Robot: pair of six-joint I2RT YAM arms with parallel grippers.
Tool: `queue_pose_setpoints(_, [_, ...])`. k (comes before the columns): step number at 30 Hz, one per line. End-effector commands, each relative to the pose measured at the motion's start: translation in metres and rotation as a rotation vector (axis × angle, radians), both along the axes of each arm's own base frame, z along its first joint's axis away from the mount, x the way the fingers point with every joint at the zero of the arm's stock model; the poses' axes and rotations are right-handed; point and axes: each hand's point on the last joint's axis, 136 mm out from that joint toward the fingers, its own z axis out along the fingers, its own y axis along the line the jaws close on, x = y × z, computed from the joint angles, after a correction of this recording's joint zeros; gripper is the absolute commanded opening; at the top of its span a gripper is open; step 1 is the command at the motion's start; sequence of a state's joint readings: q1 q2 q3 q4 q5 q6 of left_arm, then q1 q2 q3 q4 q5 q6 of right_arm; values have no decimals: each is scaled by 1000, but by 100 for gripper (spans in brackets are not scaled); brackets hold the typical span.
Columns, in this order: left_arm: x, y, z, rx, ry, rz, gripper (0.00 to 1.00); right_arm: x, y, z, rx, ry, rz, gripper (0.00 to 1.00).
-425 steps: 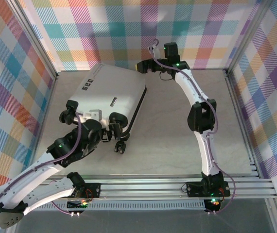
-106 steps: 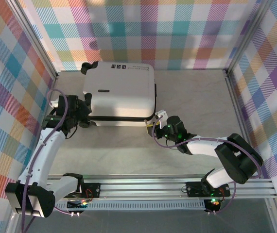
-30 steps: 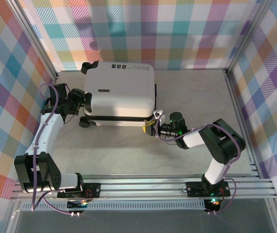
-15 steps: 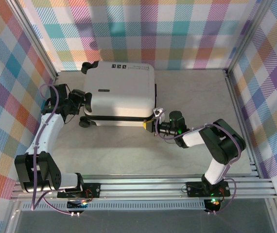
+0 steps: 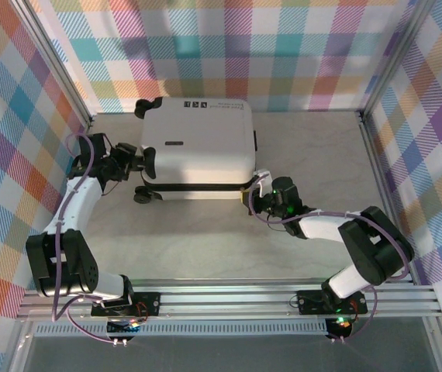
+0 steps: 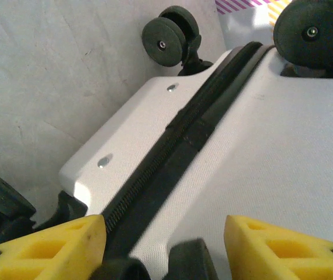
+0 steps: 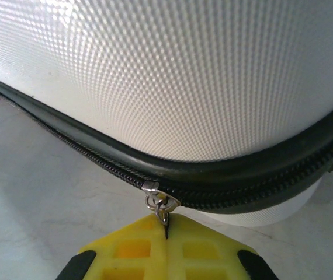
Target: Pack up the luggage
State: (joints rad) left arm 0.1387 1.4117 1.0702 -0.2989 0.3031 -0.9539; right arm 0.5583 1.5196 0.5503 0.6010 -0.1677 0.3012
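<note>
The luggage (image 5: 198,147), a small white hard-shell suitcase, lies flat and closed at the back middle of the table. Its black zipper band (image 7: 96,151) runs round the side. My right gripper (image 5: 253,194) sits at the near right corner, and in the right wrist view it (image 7: 166,224) is shut on the silver zipper pull (image 7: 162,204). My left gripper (image 5: 138,165) is at the suitcase's wheel end. There its yellow fingers (image 6: 44,245) stand apart on either side of one of the black wheels (image 6: 169,38).
Plaid walls close in the back and both sides. An aluminium rail (image 5: 229,298) with both arm bases runs along the near edge. Bare grey table (image 5: 314,147) lies right of the suitcase and in front of it.
The right gripper has closed on the zipper pull. The suitcase has shifted a little to the right and back. The left fingers have narrowed somewhat.
</note>
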Motion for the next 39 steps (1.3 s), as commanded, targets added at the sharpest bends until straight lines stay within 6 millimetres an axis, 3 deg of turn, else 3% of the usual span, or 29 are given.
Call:
queue_pose_setpoints(1, [12, 1, 14, 11, -60, -39, 54, 15, -24, -5, -98, -11, -119, 0])
queue_pose_setpoints(8, [25, -6, 13, -19, -80, -99, 47, 19, -38, -7, -150, 20, -194, 0])
queue_pose_setpoints(11, [25, -6, 13, -9, -85, -101, 38, 23, -51, -10, -191, 42, -260, 0])
queue_pose_setpoints(25, [37, -11, 31, 9, -124, -176, 39, 31, -80, -7, -227, 86, -329, 0])
queue_pose_setpoints(39, [45, -21, 25, -14, -137, -259, 36, 58, -79, 1, -196, 127, -200, 0])
